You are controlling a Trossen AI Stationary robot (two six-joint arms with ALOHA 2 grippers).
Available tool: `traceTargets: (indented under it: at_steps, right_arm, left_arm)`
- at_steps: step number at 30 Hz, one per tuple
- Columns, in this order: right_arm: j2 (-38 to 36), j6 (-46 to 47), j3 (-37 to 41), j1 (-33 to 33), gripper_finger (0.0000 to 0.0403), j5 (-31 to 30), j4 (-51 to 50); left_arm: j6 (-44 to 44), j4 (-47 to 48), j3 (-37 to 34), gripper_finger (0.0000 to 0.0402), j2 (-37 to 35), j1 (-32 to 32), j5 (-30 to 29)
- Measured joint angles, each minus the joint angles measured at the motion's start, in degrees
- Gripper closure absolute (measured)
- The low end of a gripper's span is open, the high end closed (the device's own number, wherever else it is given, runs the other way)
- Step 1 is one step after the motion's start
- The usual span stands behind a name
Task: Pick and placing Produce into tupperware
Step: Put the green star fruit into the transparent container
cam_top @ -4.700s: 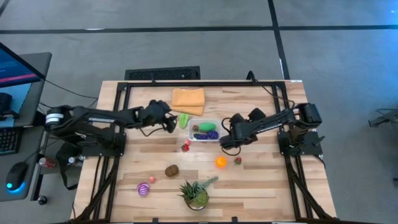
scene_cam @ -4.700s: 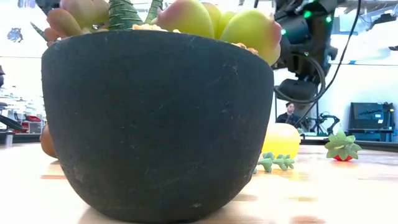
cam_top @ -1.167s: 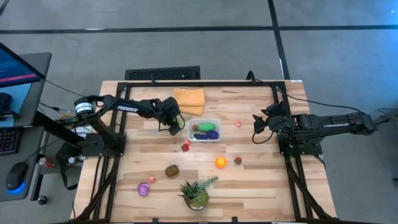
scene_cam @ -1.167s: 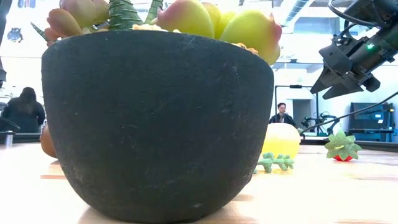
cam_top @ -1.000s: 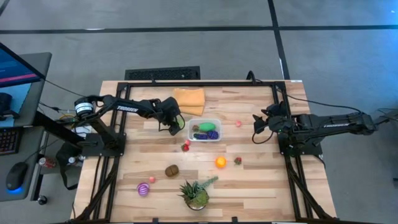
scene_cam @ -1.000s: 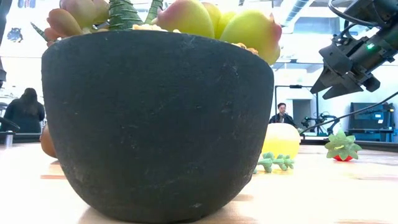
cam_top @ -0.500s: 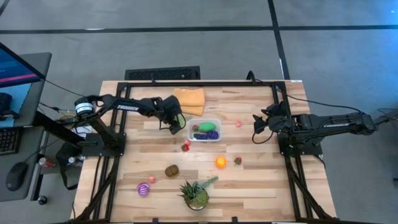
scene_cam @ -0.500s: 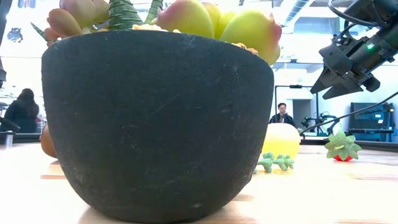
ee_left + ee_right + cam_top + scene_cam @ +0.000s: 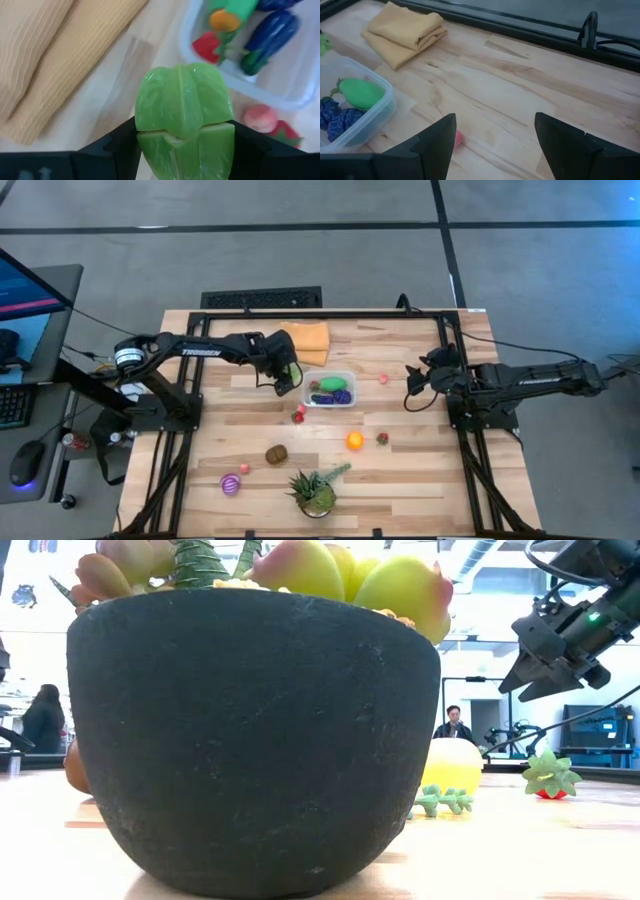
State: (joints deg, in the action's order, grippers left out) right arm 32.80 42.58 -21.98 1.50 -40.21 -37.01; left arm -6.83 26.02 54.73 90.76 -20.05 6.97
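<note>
Two dark fingers of the left gripper (image 9: 182,145) clamp a ribbed light-green toy vegetable (image 9: 184,117) just above the wood table (image 9: 420,470), beside the clear plastic rectangular tub (image 9: 331,389) holding green, purple and red produce. Beyond lies a folded orange cloth (image 9: 303,340). Farther right, the right gripper (image 9: 411,383) hangs empty, fingers spread.
</note>
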Motion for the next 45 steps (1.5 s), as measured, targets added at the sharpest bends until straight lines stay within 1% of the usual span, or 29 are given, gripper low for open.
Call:
traceTargets:
  at_steps: [8,17,21,23,25,34,45]
  right_arm:
    - [2.3,0.5,0.0,1.2,0.0138,0.0,0.2]
    - [4.6,0.5,0.0,2.6,0.0138,-0.1,1.9]
    - [5.6,0.5,0.0,2.6,0.0138,-0.1,2.3]
    - [5.7,0.5,0.0,2.6,0.0138,-0.1,2.6]
    - [6.2,0.5,0.0,2.6,0.0138,-0.2,3.0]
    - [7.5,0.5,0.0,2.6,0.0138,-0.1,3.0]
    - [8.5,0.4,0.0,2.6,0.0138,-0.2,3.2]
  left_arm:
    - [2.2,-0.5,4.7,0.0188,-0.3,4.8,-0.1]
    - [6.7,-10.4,5.5,0.0187,0.3,8.4,0.1]
    - [9.1,-12.2,5.5,0.0187,1.4,8.9,0.1]
    - [10.0,-11.6,5.4,0.0187,2.0,8.9,0.0]
    - [10.4,-14.2,5.4,0.0187,3.3,8.9,0.1]
    - [11.8,-16.6,5.4,0.0187,7.9,8.6,0.0]
    - [12.7,-18.5,5.4,0.0187,7.9,7.9,0.2]
